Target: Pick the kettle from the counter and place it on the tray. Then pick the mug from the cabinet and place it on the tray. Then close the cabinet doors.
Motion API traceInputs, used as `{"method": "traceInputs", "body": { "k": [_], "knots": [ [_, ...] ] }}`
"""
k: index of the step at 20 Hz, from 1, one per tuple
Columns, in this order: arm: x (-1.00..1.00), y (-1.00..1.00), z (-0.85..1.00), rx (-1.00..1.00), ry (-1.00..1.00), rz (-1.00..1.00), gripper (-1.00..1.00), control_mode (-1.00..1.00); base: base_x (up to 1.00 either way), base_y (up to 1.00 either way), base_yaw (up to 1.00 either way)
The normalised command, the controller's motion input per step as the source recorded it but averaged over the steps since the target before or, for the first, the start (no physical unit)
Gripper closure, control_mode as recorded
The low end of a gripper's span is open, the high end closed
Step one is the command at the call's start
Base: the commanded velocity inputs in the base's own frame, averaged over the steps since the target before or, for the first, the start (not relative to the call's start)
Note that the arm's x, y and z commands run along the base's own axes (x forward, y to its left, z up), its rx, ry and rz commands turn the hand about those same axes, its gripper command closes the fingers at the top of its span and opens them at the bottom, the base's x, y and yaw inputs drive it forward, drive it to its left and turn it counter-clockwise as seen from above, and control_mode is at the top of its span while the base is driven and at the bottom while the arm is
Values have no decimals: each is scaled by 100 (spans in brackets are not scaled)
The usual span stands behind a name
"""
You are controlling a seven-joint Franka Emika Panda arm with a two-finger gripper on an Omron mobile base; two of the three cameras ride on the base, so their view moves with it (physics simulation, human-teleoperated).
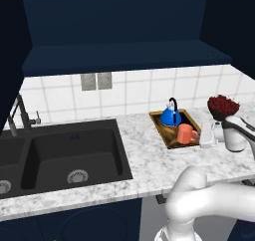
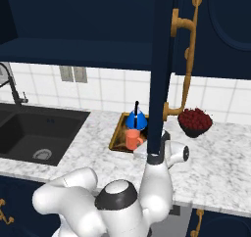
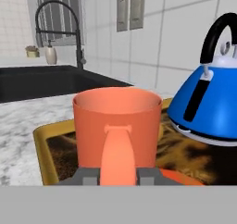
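Observation:
The orange mug (image 1: pixel 186 134) (image 2: pixel 132 139) (image 3: pixel 115 121) stands upright on the brown, gold-rimmed tray (image 1: pixel 164 130) (image 2: pixel 115 135) (image 3: pixel 44 149), close in front of the blue kettle (image 1: pixel 170 116) (image 2: pixel 136 119) (image 3: pixel 208 112), which sits on the same tray. My gripper (image 1: pixel 204 135) (image 3: pixel 118 174) reaches in low from the right, its fingertips (image 3: pixel 85 176) pressed on either side of the mug's handle. Above, the navy cabinet (image 1: pixel 124 56) stands open with a bare shelf. One open cabinet door (image 2: pixel 162 59) with a brass handle (image 2: pixel 184 59) hangs edge-on over the tray.
A dark bowl of red fruit (image 1: pixel 222 106) (image 2: pixel 194 121) sits on the marble counter (image 1: pixel 149 165) just right of the tray, near my wrist. The black double sink (image 1: pixel 64 150) and its faucet (image 1: pixel 17 113) lie to the left.

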Motion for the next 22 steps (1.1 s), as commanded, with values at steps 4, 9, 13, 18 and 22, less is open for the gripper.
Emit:
{"method": "traceInputs", "body": {
  "k": [4,9,13,18,22],
  "knots": [
    [0,0,-1,0,1,0,-100,-100,0,0,0],
    [-15,-5,29,0,1,-4,-100,-100,0,0,0],
    [-41,-4,48,0,0,-1,-100,-100,0,0,0],
    [-73,-3,19,3,-18,0,-100,-100,0,0,0],
    [-74,-4,22,14,-37,0,-100,-100,0,0,0]
  ]
}}
